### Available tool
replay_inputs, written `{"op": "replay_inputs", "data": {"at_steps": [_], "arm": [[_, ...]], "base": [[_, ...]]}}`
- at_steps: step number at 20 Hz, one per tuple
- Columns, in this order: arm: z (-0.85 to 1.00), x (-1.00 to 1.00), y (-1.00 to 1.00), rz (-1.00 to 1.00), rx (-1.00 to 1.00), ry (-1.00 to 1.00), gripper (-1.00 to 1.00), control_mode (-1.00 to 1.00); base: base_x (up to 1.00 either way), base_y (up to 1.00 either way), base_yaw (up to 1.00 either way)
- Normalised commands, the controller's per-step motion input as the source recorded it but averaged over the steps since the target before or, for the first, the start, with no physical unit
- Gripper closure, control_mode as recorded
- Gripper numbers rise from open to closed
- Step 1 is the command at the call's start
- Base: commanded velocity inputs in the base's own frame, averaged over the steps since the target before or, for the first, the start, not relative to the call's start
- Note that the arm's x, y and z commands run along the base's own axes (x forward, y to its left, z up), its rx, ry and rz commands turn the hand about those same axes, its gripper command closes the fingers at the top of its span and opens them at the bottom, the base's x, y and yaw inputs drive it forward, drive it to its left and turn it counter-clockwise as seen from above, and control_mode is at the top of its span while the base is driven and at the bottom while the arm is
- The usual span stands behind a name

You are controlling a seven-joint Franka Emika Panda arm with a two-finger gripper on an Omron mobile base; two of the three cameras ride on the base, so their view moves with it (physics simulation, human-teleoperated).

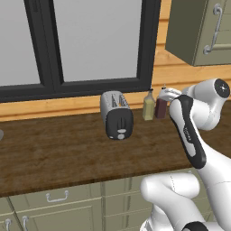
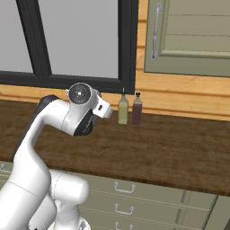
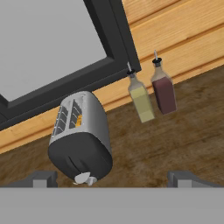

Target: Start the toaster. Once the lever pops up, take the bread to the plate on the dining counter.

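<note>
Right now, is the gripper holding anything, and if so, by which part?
Nothing is held. The gripper is open, its fingertips apart in the air, short of the toaster.

toaster [image 1: 116, 114]: smooth brushed silver metal shell, matt black end panel, pale plastic lever [image 3: 83, 178]
tabletop [image 1: 54, 153]: dark brown wood grain, low sheen
olive bottle [image 2: 123, 109]: clear glassy, dark cap
red-brown bottle [image 2: 137, 110]: glossy glass
wall boards [image 2: 188, 96]: light varnished wood
window frame [image 1: 49, 85]: matt black
cabinets [image 2: 130, 197]: matt olive paint, pale metal handles
</note>
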Motion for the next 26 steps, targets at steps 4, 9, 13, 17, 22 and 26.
{"op": "replay_inputs", "data": {"at_steps": [4,9,13,17,22,26], "arm": [[0.00,0.00,0.00,0.00,0.00,0.00,-1.00,-1.00],[0.00,0.00,0.00,0.00,0.00,0.00,-1.00,-1.00],[0.00,0.00,0.00,0.00,0.00,0.00,-1.00,-1.00],[0.00,0.00,0.00,0.00,0.00,0.00,-1.00,-1.00],[0.00,0.00,0.00,0.00,0.00,0.00,-1.00,-1.00],[0.00,0.00,0.00,0.00,0.00,0.00,-1.00,-1.00]], "base": [[0.00,0.00,0.00],[0.00,0.00,0.00],[0.00,0.00,0.00],[0.00,0.00,0.00],[0.00,0.00,0.00],[0.00,0.00,0.00]]}}
